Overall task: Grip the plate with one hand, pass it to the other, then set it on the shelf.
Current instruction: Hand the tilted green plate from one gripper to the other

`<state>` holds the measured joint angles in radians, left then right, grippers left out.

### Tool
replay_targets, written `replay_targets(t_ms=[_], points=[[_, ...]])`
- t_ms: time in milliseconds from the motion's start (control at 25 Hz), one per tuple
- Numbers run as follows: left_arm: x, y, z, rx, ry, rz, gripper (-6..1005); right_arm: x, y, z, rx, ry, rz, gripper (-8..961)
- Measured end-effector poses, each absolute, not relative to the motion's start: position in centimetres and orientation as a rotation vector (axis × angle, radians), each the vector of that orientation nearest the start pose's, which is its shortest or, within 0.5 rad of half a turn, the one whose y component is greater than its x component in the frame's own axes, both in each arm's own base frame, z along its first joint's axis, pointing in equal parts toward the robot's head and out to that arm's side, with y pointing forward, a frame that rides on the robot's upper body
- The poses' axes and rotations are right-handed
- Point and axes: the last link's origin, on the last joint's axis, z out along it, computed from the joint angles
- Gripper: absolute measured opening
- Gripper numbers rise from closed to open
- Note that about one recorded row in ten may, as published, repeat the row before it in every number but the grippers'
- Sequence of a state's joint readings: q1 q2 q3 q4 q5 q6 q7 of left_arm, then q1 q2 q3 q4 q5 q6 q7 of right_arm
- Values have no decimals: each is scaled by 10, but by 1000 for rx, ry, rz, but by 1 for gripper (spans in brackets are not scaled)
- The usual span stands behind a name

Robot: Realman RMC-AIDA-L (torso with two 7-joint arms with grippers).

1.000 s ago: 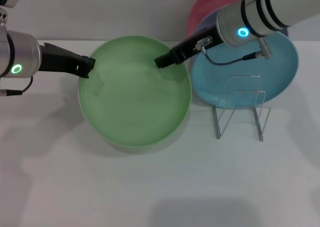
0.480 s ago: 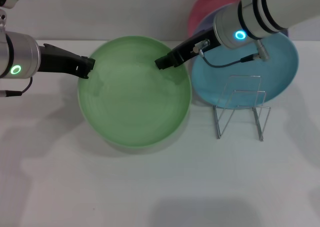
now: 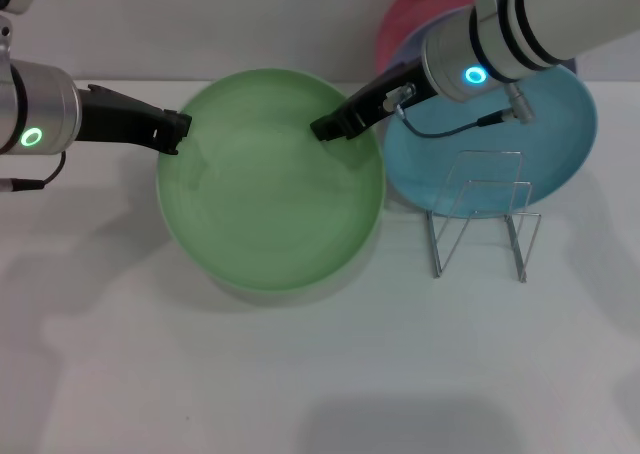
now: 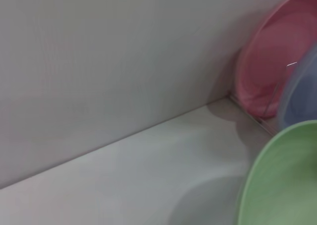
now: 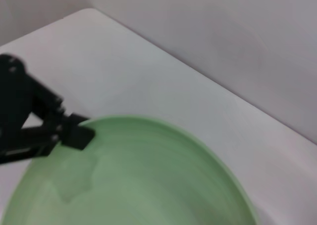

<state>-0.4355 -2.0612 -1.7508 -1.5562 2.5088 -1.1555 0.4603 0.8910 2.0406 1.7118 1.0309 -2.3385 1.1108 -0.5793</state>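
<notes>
The wire shelf (image 3: 480, 214) is seen standing partly filled with plates on the white tabletop (image 3: 320, 374), nearest the camera and well apart from the left pincer (image 3: 178, 132). The green plate (image 3: 270, 182) is held raised between the two pincers, the left pincer being clamped on its left rim. The right pincer (image 3: 328, 127) is laid against the plate's upper right rim, how far open cannot be told; a blue plate (image 3: 560, 134) and a pink plate (image 3: 420, 9) are noted behind it.

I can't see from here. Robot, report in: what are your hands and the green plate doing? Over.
Left gripper on green plate left rim. Right gripper over its far right rim. Wire rack partly filled, blue plate in it. Path looks open.
</notes>
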Motion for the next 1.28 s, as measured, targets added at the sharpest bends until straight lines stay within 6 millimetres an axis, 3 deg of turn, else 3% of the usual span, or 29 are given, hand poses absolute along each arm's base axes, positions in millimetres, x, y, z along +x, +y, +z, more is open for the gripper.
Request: replay_targets(t_ms=[120,320,480,720,920,1120,1280], points=[[-164,382,45,-2269,-852,-63,37,89,428,-34,-2613,697,-8,366],[-163,382,45,-2274,-854,-85,37,87,424,-32,-2615,657,19,217],[-162,381,44,-2281,-848,-89,37,86,423,-30,-2610,641,46,181],[-158,380,45,-2281,-826,-98,165,86,423,-29,-2606,632,53,106],[-154,377,52,-2270,-790,-119,366,85,423,-28,-2605,628,55,40],[-151,375,57,-2259,-758,-133,577,88,425,-26,-2583,629,66,39],[-146,374,75,-2193,-631,-182,635,89,426,-19,-2556,585,98,39]])
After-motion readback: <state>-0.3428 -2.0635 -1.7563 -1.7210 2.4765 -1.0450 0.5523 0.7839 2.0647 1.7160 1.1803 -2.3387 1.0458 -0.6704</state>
